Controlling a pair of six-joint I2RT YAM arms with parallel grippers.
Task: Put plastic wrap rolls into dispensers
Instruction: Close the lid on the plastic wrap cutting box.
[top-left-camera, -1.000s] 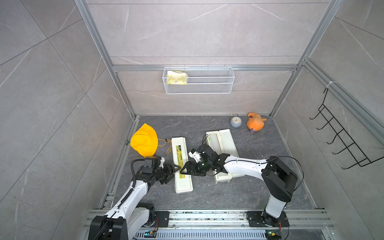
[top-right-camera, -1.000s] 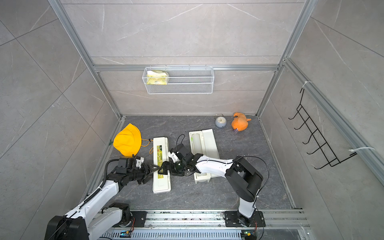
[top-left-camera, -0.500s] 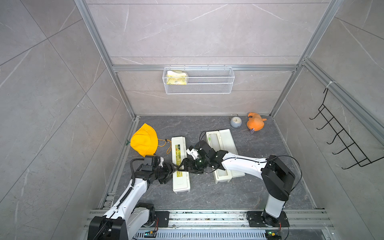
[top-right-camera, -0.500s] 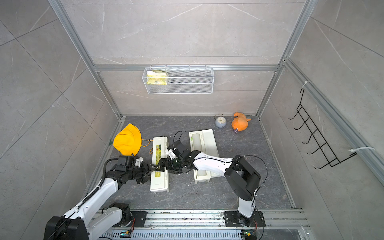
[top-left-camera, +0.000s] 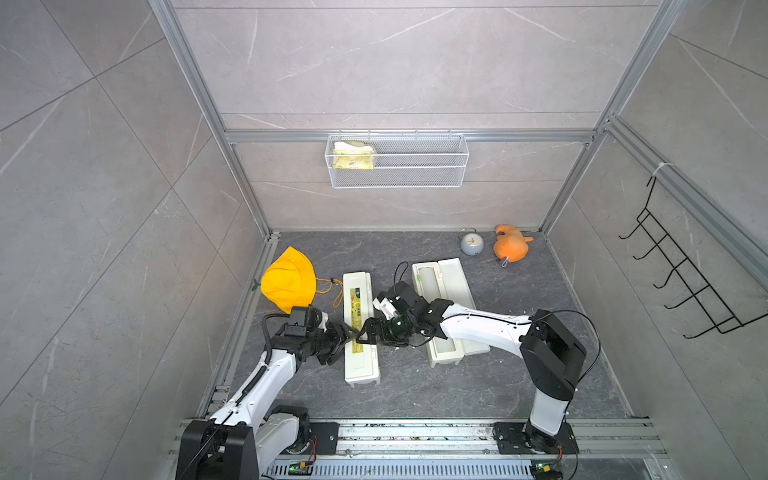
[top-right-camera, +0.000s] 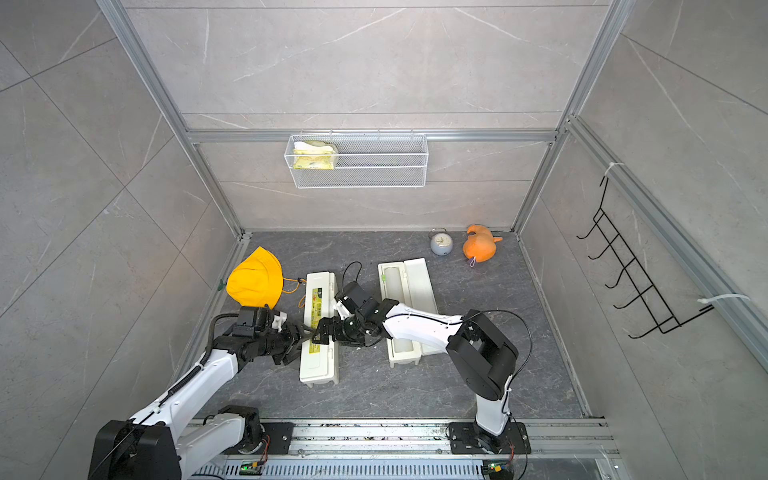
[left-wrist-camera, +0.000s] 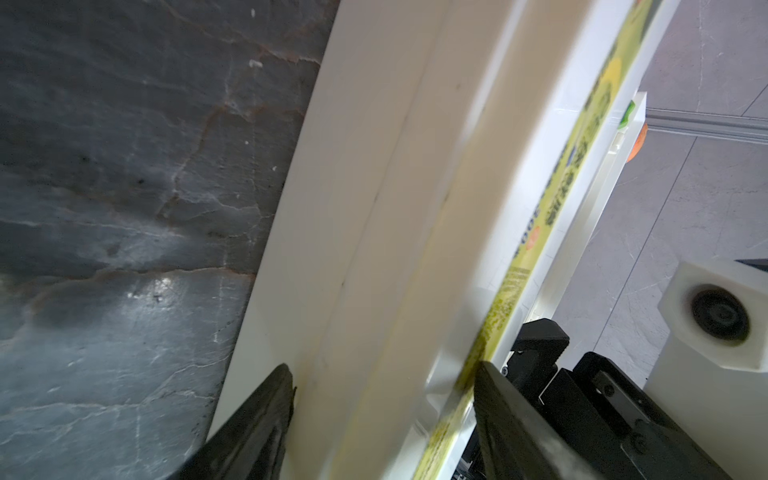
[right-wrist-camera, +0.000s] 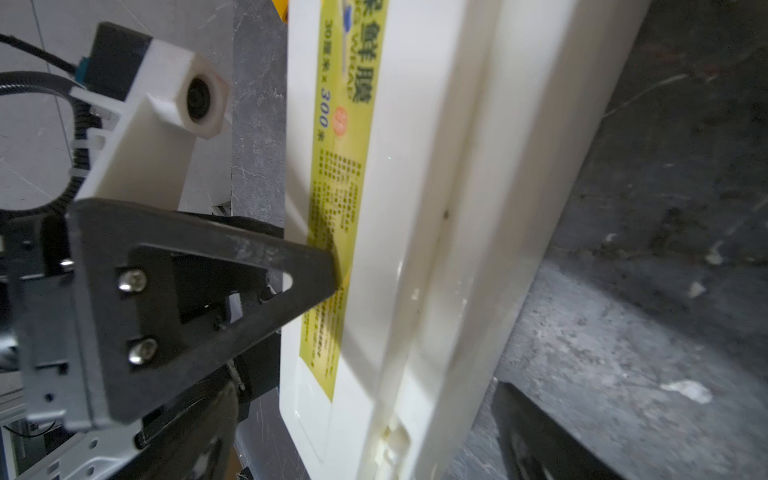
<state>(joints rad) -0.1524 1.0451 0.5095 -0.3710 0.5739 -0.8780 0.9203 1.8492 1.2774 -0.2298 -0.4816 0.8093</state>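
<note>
Centrally, the left gripper (top-left-camera: 350, 333) clamped the closed dispenser (top-left-camera: 361, 365) at its left edge; the right gripper (top-left-camera: 367, 332) straddled it, jaws wide, gripping nothing.

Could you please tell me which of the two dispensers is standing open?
The open dispenser is the one nearer the alarm clock: its lid lies folded flat beside its trough. The yellow-labelled dispenser is closed.

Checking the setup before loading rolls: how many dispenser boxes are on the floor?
2. A closed dispenser with a yellow label lies left of centre; an open dispenser lies to its right, partly covered by the right arm. No others show.
</note>
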